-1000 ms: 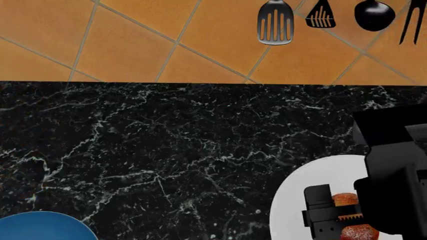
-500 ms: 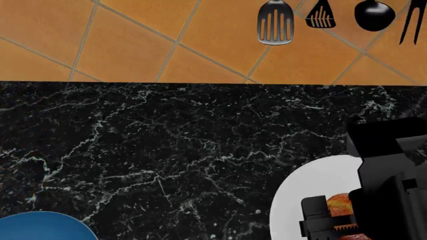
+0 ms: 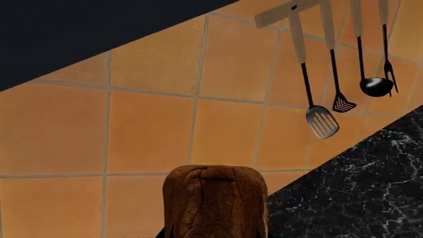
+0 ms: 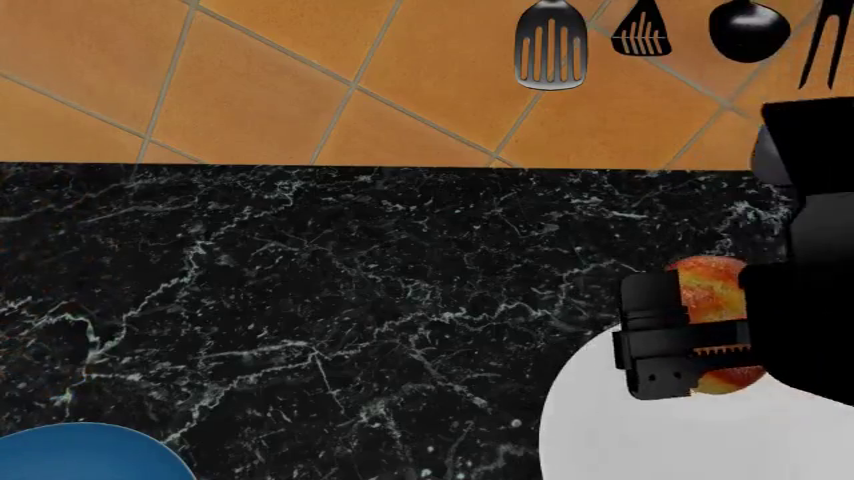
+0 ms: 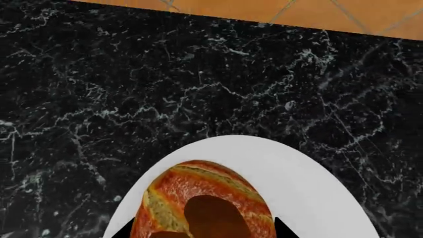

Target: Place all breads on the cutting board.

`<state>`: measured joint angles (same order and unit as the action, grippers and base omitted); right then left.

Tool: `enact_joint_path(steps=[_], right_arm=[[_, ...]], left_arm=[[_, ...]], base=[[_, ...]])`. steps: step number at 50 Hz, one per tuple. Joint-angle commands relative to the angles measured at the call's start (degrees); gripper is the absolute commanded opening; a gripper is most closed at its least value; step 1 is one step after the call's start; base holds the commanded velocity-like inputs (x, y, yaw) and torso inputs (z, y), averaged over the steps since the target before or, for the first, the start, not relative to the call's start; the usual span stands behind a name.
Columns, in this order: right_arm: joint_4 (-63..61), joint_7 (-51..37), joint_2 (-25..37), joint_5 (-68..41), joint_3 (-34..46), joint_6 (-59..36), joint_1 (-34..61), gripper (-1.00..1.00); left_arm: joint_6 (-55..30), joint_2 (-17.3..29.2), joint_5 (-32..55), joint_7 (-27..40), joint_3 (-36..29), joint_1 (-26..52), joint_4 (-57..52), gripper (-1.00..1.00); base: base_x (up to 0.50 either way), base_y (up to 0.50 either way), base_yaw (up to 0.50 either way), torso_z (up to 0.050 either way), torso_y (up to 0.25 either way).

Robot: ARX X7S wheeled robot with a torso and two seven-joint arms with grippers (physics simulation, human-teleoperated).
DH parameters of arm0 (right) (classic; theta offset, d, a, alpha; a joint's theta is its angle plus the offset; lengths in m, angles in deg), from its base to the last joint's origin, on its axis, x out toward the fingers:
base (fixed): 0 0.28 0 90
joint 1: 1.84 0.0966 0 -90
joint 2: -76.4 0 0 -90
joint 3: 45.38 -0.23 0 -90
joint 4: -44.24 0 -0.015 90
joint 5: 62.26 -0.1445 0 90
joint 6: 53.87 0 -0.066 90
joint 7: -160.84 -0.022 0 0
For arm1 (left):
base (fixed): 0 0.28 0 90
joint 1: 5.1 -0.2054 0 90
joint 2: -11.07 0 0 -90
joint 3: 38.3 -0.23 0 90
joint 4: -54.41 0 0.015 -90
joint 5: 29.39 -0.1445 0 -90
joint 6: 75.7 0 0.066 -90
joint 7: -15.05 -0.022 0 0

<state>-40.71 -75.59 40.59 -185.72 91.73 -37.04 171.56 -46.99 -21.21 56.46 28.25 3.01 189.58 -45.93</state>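
Note:
My right gripper is shut on the glossy golden-orange roll and holds it above the far edge of the round white plate. In the right wrist view the roll fills the space between the jaws of the right gripper, with the plate below it. In the left wrist view the dark brown loaf sits in my left gripper, held up in front of the orange tiled wall. The left gripper is out of the head view. The cutting board is out of view.
The black marble counter runs to the orange tiled wall. Black utensils hang on the wall at the far right; they also show in the left wrist view. A blue plate lies at the near left.
My right gripper has risen off the white plate with the roll in it, moving towards the wall. The plate now lies bare below it.

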Motion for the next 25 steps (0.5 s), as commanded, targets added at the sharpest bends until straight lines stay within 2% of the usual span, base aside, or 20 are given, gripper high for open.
enact_joint_path(steps=[1, 2, 12, 25], right_arm=[[-8.9, -4.6, 4.0, -3.5, -5.2, 3.9, 5.0, -1.00], [-10.0, -5.2, 4.5, -5.1, -6.3, 6.3, 4.7, -1.00], [-14.2, -7.0, 6.5, -4.6, -7.8, 7.1, 6.4, -1.00], [-16.3, -5.5, 7.1, -1.7, -9.8, 9.7, 5.2, -1.00]], left_arm=[[0.0, 0.5, -0.1, 2.7, 0.2, 0.1, 1.7, -1.00], [0.0, 0.6, 0.3, 3.0, 0.4, 0.2, 1.9, -1.00], [-0.3, 1.0, 1.2, 5.3, 1.3, 1.1, 3.0, -1.00], [-1.4, 0.0, 0.6, 8.7, 1.2, 2.3, 6.9, -1.00]], base=[[0.00, 0.00, 0.00, 0.000, 0.000], [0.00, 0.00, 0.00, 0.000, 0.000], [-0.02, 0.00, 0.00, 0.000, 0.000], [-0.42, 0.20, 0.00, 0.000, 0.000]])
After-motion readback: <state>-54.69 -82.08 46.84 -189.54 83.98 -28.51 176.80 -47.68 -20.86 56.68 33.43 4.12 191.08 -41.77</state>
